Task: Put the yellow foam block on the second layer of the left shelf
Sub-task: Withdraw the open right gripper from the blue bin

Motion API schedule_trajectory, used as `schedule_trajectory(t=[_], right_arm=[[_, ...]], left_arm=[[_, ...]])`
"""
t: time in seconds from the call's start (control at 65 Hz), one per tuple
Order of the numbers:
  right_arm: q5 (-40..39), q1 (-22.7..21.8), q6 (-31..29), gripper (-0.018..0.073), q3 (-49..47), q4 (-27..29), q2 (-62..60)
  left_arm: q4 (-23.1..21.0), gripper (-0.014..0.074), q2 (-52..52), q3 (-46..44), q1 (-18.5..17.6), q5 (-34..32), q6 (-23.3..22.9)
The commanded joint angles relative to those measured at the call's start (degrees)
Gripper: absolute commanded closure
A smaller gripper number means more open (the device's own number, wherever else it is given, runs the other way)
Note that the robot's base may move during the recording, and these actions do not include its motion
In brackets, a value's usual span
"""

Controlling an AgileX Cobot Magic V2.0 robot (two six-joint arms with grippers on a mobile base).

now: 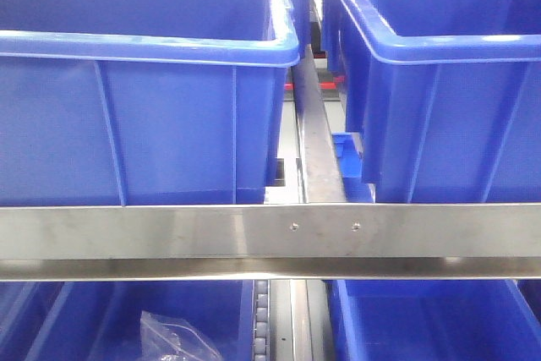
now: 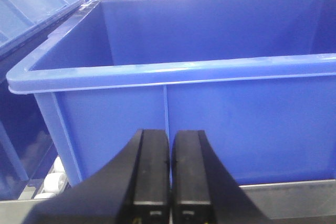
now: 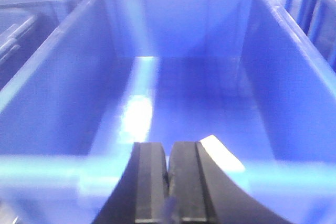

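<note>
A: Shelving, front view: two blue bins, left bin (image 1: pixel 144 116) and right bin (image 1: pixel 448 107), on a steel rail (image 1: pixel 270 234), a metal divider (image 1: pixel 314 137) between them. Lower tier holds more blue bins; a clear plastic bag (image 1: pixel 173 340) lies in the left one.

B: Grippers?

A: Left gripper (image 2: pixel 170 182): jaws nearly closed, nothing between them, facing a blue bin wall (image 2: pixel 210 124). Right gripper (image 3: pixel 168 182): jaws closed, empty, above a blue bin's near rim (image 3: pixel 52 169); the yellow foam block just beside it.

B: Yellow foam block?

A: Visible in the right wrist view.
</note>
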Motion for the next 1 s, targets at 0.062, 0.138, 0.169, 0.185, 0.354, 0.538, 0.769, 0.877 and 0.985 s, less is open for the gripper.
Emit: schedule_trajectory(t=[0.062, 0.138, 0.169, 0.185, 0.354, 0.538, 0.769, 0.877, 0.985], right_arm=[[-2.11, -0.52, -0.34, 0.0505, 2.59, -0.05, -9.16], [0.96, -0.52, -0.34, 0.0505, 3.1, -0.05, -13.25], [2.52, -0.52, -0.34, 0.0505, 3.1, -0.05, -14.84], [3.07, -0.52, -0.34, 0.0505, 3.1, -0.05, -15.44], [6.86, -0.52, -0.34, 0.0505, 3.1, -0.05, -19.44], [8.65, -0.52, 0.32, 0.0505, 3.1, 0.58, -19.36], [8.65, -0.52, 0.32, 0.0505, 3.1, 0.58, -19.36], [7.97, -0.52, 0.32, 0.0505, 3.58, 0.58, -19.36], [2.59, -0.52, 0.32, 0.0505, 5.9, -0.06, -19.6]], left_arm=[[-0.35, 0.046, -1.03, 1.43, 0.07, -4.7, -0.27], [-0.35, 0.046, -1.03, 1.43, 0.07, -4.7, -0.27], [-0.35, 0.046, -1.03, 1.43, 0.07, -4.7, -0.27], [-0.35, 0.046, -1.03, 1.43, 0.07, -4.7, -0.27], [-0.35, 0.046, -1.03, 1.43, 0.07, -4.7, -0.27], [-0.35, 0.046, -1.03, 1.43, 0.07, -4.7, -0.27], [-0.35, 0.046, -1.03, 1.43, 0.07, -4.7, -0.27], [-0.35, 0.046, -1.03, 1.43, 0.07, -4.7, -0.27], [-0.35, 0.046, -1.03, 1.43, 0.07, -4.7, -0.27]])
